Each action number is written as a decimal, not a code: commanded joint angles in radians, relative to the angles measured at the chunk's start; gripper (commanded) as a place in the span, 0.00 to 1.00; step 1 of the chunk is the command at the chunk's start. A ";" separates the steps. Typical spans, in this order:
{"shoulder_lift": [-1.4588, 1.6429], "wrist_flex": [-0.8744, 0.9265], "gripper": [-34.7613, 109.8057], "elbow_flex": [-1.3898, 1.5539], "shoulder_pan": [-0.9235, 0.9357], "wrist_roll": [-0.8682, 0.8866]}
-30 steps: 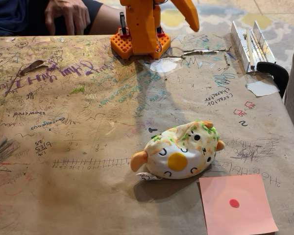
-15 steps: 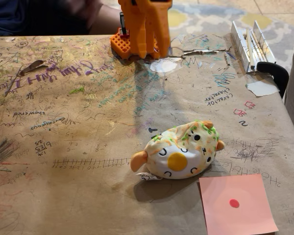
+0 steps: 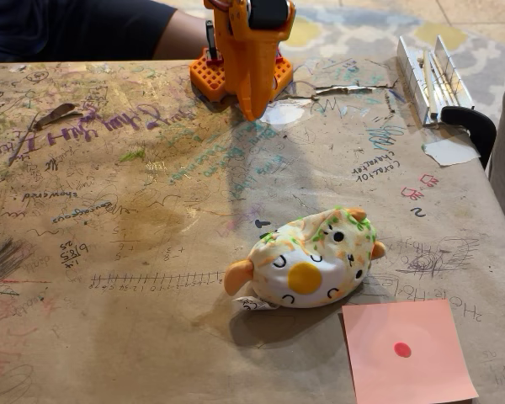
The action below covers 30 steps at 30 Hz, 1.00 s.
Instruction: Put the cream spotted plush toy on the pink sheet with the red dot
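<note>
At the near right corner of the table (image 3: pixel 109 337), the pink sheet (image 3: pixel 408 352) lies flat on the scribbled brown paper, its red dot (image 3: pixel 402 349) near the middle and its lower edge running off the picture. Just beyond its far left corner, close to it and perhaps touching, the plush toy (image 3: pixel 307 257) rests on the table, its face with the yellow snout turned toward the camera; its long axis runs from the orange ear at lower left up to the spotted end at upper right. A white tag pokes out beneath it. Well apart from the toy, at the far edge of the table, the orange arm stands on its base with the claw (image 3: pixel 251 111) pointing down at the tabletop; it looks closed to a narrow point and holds nothing, though this is hard to tell. The toy lies toward the near right from the claw. A white paper scrap (image 3: pixel 451 151) and a black clamp (image 3: pixel 473 126) sit at the far right edge.
</note>
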 commanded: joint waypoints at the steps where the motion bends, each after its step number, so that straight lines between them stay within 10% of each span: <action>1: 0.035 -0.005 0.24 0.008 -0.029 0.000; 30: 0.181 0.025 0.24 0.130 -0.052 0.029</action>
